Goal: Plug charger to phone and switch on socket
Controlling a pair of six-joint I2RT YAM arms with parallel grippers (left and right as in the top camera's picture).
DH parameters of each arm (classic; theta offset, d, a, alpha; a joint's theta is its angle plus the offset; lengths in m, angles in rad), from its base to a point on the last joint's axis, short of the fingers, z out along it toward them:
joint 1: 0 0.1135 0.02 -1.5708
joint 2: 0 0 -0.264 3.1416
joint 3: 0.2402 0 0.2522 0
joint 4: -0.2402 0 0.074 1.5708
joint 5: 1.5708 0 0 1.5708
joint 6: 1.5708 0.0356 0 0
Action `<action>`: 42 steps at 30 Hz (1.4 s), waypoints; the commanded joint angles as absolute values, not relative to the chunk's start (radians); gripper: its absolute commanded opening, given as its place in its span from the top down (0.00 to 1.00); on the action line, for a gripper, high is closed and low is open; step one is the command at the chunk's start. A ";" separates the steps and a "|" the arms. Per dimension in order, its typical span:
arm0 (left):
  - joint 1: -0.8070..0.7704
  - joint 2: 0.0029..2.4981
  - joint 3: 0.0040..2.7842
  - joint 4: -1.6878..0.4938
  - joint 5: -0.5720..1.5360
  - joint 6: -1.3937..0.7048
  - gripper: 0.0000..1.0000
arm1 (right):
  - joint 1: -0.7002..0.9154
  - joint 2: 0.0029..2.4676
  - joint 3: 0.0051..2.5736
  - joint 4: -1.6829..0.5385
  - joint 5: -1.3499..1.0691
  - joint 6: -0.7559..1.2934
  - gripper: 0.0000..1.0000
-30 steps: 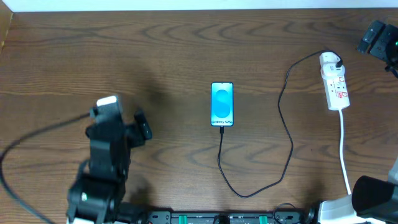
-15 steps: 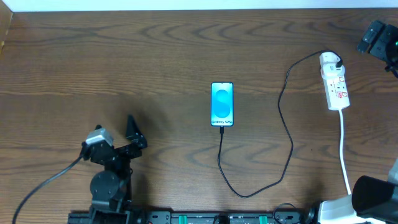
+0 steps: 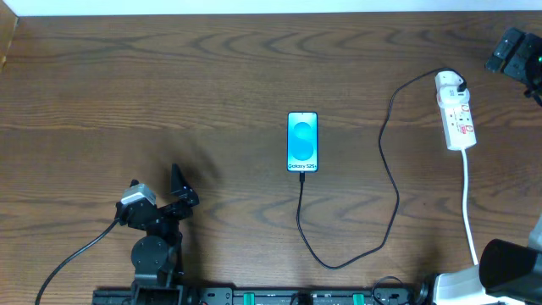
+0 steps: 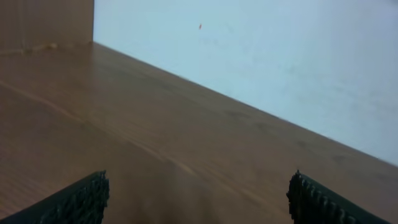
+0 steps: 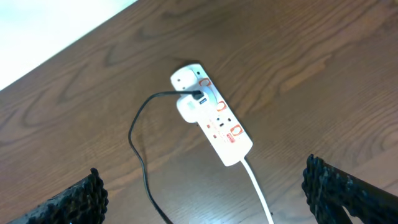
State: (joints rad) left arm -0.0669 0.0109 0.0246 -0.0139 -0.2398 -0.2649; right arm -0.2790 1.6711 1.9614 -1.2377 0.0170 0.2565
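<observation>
The phone (image 3: 302, 141) lies face up mid-table, its blue screen lit. The charger (image 3: 388, 182), a thin black cable, meets the phone's bottom edge, loops toward the front, then climbs right to the socket (image 3: 456, 114). In the right wrist view the socket (image 5: 214, 121) lies below with a white plug in it and the charger (image 5: 138, 152) leaving to the left. My right gripper (image 5: 205, 202) hangs open above it, nothing between its fingers. My left gripper (image 3: 182, 188) is open and empty at the front left, far from the phone. In its own view the left gripper (image 4: 199, 205) faces bare wood.
A thick white cord (image 3: 468, 207) runs from the socket to the front right edge. The right arm (image 3: 514, 51) sits at the far right corner. A white wall (image 4: 280, 62) borders the table's far side, and a wooden side panel (image 4: 43, 22) stands at the left.
My left arm has pulled back toward the front edge and folded down low. The right arm, phone, cable and socket have not moved.
</observation>
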 commanded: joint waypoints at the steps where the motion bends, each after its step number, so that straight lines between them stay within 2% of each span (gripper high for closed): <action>1: -0.057 0.002 0.004 -0.051 -0.240 -0.259 0.08 | -0.274 1.663 1.968 -1.239 0.024 0.269 0.01; 5: -0.038 0.002 0.004 -0.056 -0.213 -0.238 0.08 | -0.274 1.663 1.968 -1.239 0.024 0.269 0.01; 12: -0.028 0.002 0.005 -0.070 -0.085 -0.062 0.08 | -0.274 1.663 1.968 -1.239 0.024 0.269 0.01; 42: -0.028 0.004 0.005 -0.066 -0.086 -0.056 0.08 | -0.274 1.663 1.968 -1.239 0.024 0.269 0.01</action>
